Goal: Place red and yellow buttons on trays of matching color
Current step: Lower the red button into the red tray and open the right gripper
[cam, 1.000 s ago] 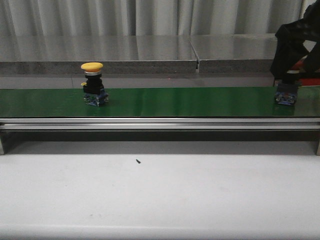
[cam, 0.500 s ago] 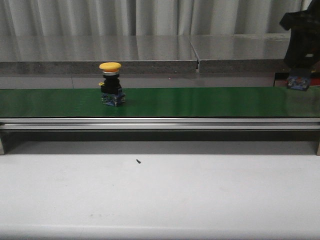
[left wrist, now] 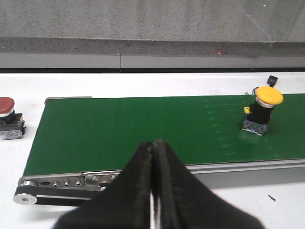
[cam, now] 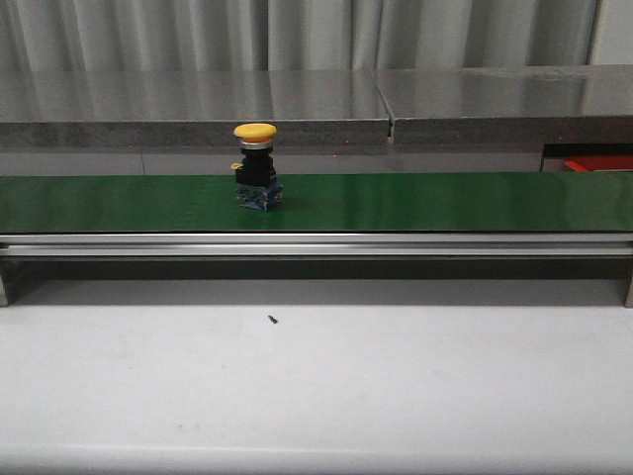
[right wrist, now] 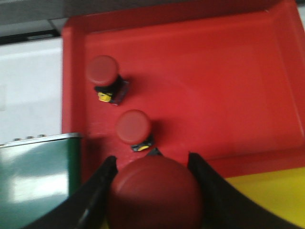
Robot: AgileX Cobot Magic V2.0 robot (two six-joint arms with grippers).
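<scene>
Right gripper (right wrist: 152, 191), jaws clamped on a red button (right wrist: 155, 195), hangs apparently over the red tray (right wrist: 228, 76)'s near edge; release clear of two seated buttons; left jaws closed, empty.

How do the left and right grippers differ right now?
The left gripper is shut with nothing between its fingers; the right gripper is shut on a red button. The left gripper sits near the green belt; the right gripper sits over the red tray, which already holds two red buttons. Both have dark fingers.
</scene>
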